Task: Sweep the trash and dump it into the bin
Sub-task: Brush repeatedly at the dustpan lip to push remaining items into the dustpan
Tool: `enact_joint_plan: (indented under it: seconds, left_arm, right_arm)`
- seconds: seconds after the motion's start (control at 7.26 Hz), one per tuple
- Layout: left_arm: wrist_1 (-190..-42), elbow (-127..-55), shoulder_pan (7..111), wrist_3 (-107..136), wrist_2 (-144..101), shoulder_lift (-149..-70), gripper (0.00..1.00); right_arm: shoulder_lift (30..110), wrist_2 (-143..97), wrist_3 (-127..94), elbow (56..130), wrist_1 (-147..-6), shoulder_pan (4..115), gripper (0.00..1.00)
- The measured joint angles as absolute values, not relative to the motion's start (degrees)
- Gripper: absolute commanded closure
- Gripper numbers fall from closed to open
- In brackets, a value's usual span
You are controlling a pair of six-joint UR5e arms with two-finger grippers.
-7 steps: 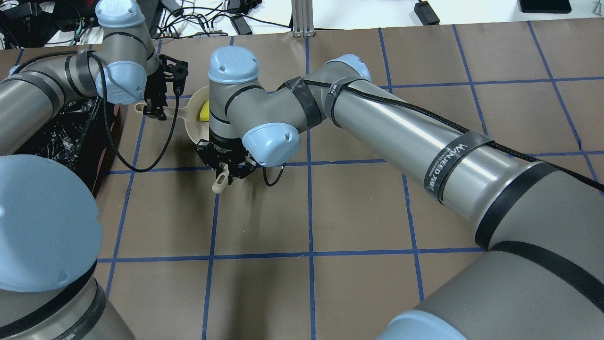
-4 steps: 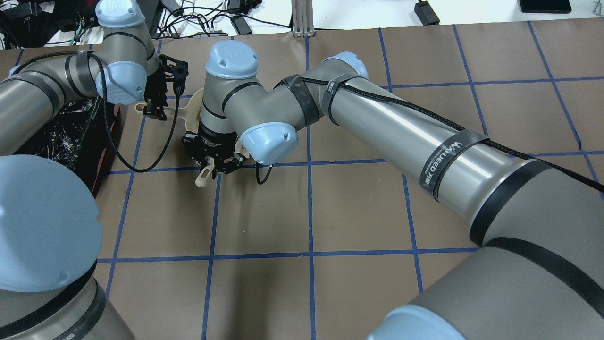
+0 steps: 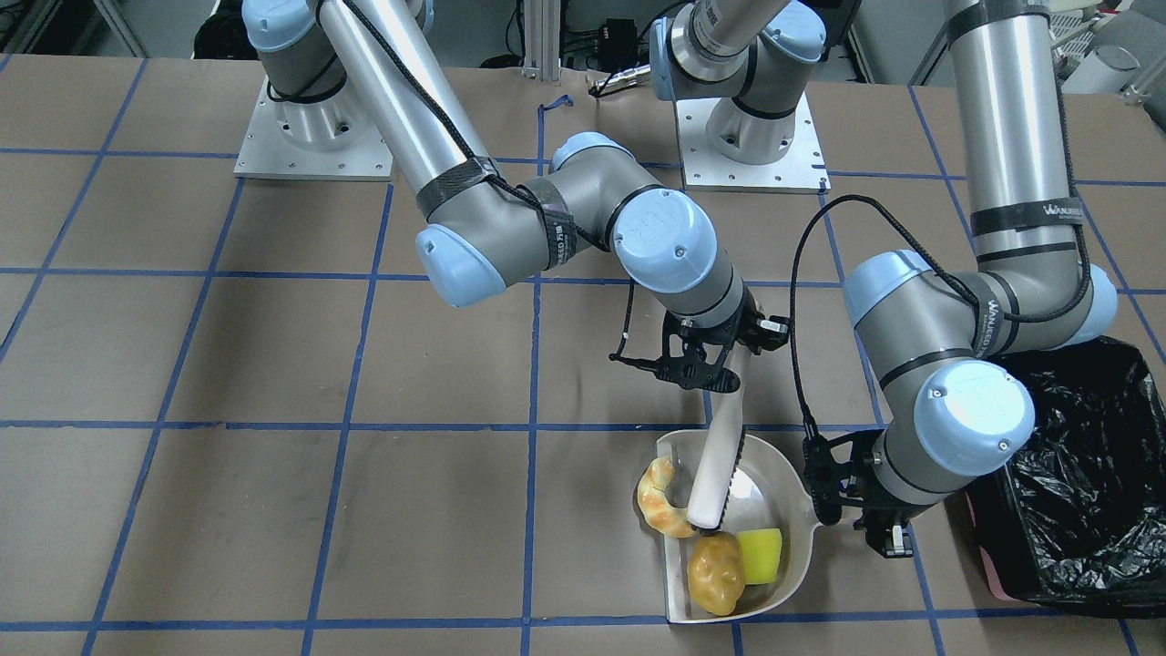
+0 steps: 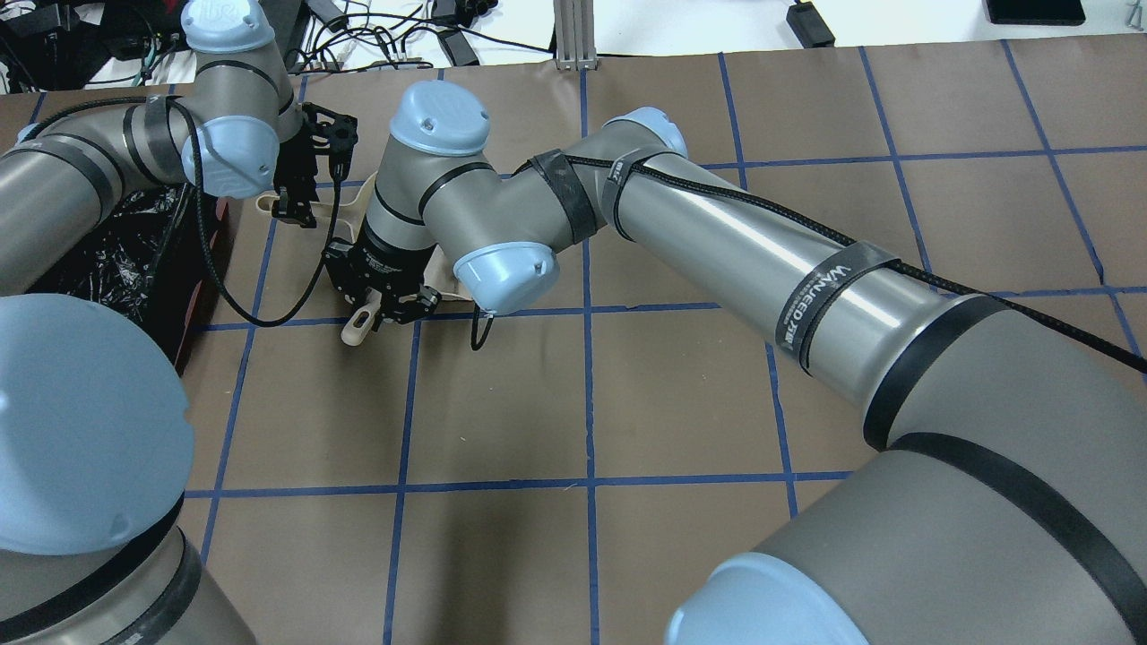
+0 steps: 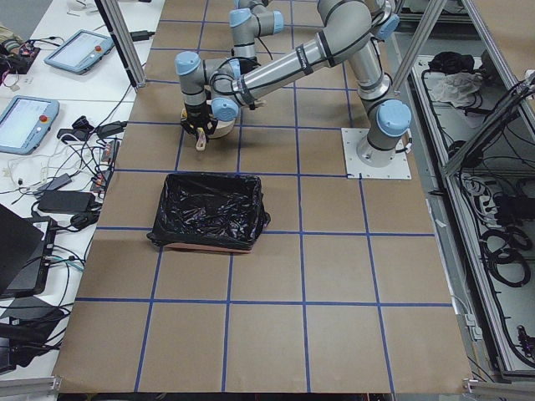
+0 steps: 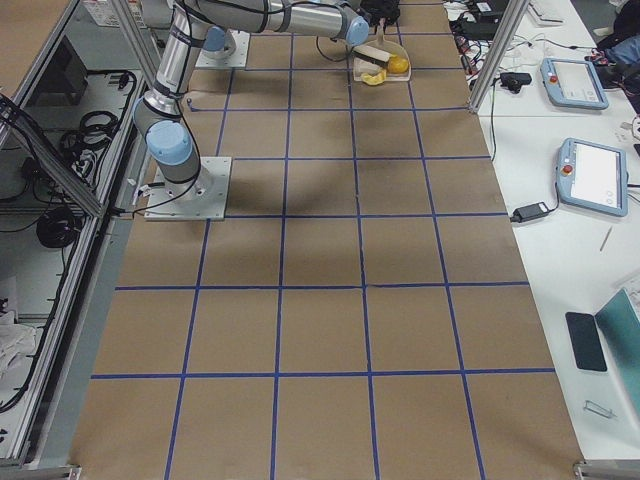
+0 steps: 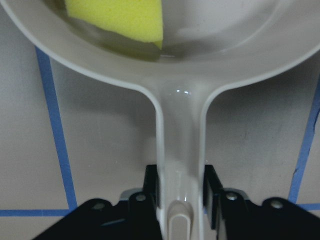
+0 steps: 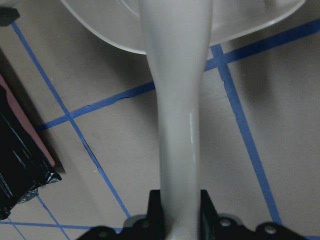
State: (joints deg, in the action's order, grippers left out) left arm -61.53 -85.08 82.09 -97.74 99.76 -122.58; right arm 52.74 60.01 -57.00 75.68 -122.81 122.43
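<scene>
A beige dustpan (image 3: 783, 497) lies on the table. The yellow sponge (image 3: 760, 556) and the golden-brown potato-like lump (image 3: 714, 574) are inside it. The tan croissant (image 3: 659, 499) lies across its open edge. My left gripper (image 3: 856, 510) is shut on the dustpan handle (image 7: 180, 145), and the sponge shows in its wrist view (image 7: 120, 20). My right gripper (image 3: 712, 366) is shut on a white brush (image 3: 712, 474) whose head rests in the pan beside the croissant. The bin (image 3: 1079, 474), pink with a black bag, stands just beyond the left gripper.
The table is brown paper with a blue tape grid. In the overhead view the bin (image 4: 134, 242) is at the left edge, under my left arm, and my right arm (image 4: 717, 242) crosses the middle. Cables and monitors lie beyond the far table edge.
My right gripper has swung the brush to the left in the overhead view, toward the dustpan and the left gripper. The sponge seen there before is now covered by the right wrist. The left arm has not moved.
</scene>
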Motion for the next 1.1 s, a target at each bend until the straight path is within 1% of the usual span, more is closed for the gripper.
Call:
enact_joint_plan:
  seconds: [0.28, 0.55, 1.1]
  left_arm:
    - [-61.58, -85.08, 82.04, -97.75, 99.74, -122.34, 1.00]
    - [-61.61, -85.08, 81.84, -97.99, 99.66, -121.96, 1.00]
    - [-61.69, -85.18, 80.56, -98.99, 98.18, -121.33, 1.00]
  right_arm:
    - [54.18, 59.89, -59.10, 74.71, -120.14, 122.14, 1.00]
    - [56.78, 61.99, -58.41, 74.67, -113.19, 121.66, 1.00]
    - [57.17, 70.09, -55.68, 75.37, -103.94, 121.53, 1.00]
